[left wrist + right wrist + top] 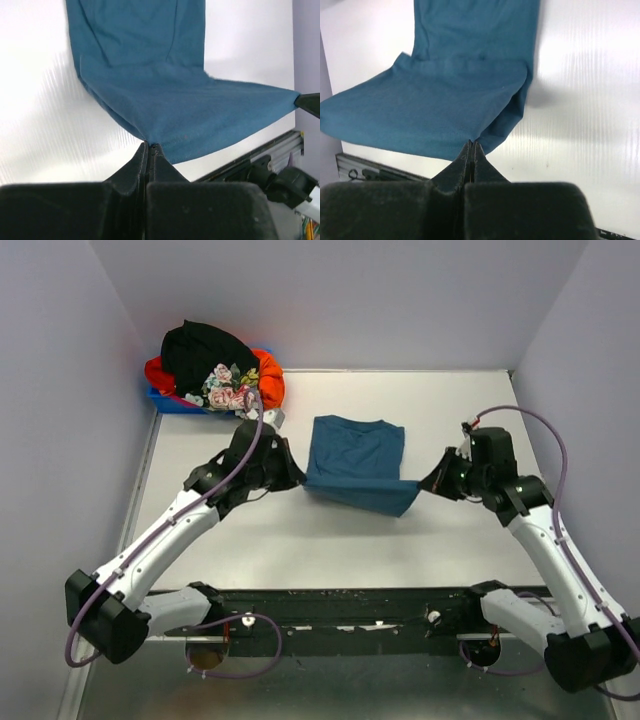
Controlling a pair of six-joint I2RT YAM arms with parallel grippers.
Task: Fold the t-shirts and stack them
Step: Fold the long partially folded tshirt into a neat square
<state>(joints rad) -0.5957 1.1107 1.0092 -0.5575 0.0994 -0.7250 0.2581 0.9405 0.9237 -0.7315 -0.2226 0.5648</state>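
A dark teal-blue t-shirt lies mid-table with its near part lifted and stretched between both grippers. My left gripper is shut on the shirt's near left corner. On the other side my right gripper is shut on the near right corner. The far half of the shirt rests flat on the table. A black t-shirt, an orange-red one and a flowered one are heaped together at the back left.
The heap sits in a small blue bin in the back left corner. Pale walls close the table on the left, back and right. A black rail with the arm bases runs along the near edge.
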